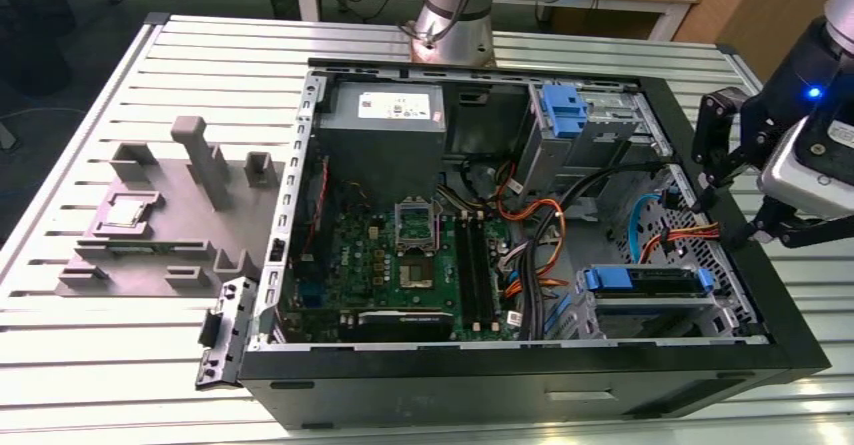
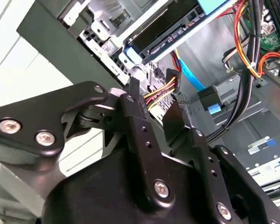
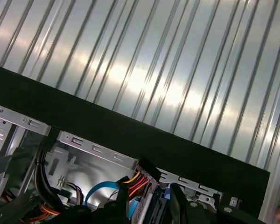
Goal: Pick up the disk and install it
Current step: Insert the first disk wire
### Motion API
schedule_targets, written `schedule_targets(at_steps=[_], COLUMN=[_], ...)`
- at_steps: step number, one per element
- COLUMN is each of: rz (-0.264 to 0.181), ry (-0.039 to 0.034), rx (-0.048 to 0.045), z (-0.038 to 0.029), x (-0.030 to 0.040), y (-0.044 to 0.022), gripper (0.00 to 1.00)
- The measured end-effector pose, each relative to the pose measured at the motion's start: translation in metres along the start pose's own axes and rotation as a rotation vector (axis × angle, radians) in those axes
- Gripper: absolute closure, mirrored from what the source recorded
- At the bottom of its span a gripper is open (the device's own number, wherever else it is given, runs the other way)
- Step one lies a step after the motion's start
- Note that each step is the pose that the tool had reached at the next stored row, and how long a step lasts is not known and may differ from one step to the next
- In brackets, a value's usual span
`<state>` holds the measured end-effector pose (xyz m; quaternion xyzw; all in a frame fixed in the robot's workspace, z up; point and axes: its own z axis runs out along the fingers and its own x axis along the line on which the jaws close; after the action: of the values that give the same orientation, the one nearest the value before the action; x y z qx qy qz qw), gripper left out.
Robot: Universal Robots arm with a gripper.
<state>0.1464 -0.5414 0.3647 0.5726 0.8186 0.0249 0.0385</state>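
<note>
Two black metal fingers (image 2: pixel 140 130) of the gripper (image 2: pixel 154 94) stand well parted with nothing between them. They hover over the wall of the open black computer tower case (image 1: pixel 534 390) at the exterior view's right. The disk (image 1: pixel 650 281), a flat grey hard drive with blue plastic carrier rails, sits in the metal drive cage inside that case, near the gripper but apart from it.

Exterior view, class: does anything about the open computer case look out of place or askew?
Yes. A grey latch piece hangs tilted off the case's corner at the exterior view's left, and loose orange and black cables sprawl across the interior. The disk looks level in its bay.
</note>
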Motion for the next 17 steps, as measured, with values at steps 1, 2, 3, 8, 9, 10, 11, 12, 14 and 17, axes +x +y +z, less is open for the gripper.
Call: schedule_targets(at_steps=[1, 2, 3, 8, 9, 10, 11, 12, 14, 17], rz=[-0.013, -0.027, -0.04, -0.119, -0.136, -0.153, -0.169, -0.184, -0.203, -0.205], ry=[-0.0003, 0.0, 0.0006, 0.0065, 0.008, 0.0093, 0.0106, 0.0119, 0.0135, 0.0134], rx=[-0.0044, -0.007, -0.0081, -0.0109, -0.0115, -0.0123, -0.0133, -0.0142, -0.0151, -0.015], z=[0.0003, 0.0004, 0.0005, 0.0005, 0.0005, 0.0005, 0.0006, 0.0008, 0.001, 0.0011], x=[0.0, 0.0, 0.0, 0.0, 0.0, 0.0, 0.0001, 0.0001, -0.0002, -0.0003], y=[0.0, 0.0001, 0.0001, -0.0001, -0.0001, -0.0001, 0.0, 0.0, 0.0005, 0.0009], gripper=[0.53, 0.53, 0.53, 0.53, 0.53, 0.53, 0.53, 0.53, 0.53, 0.53])
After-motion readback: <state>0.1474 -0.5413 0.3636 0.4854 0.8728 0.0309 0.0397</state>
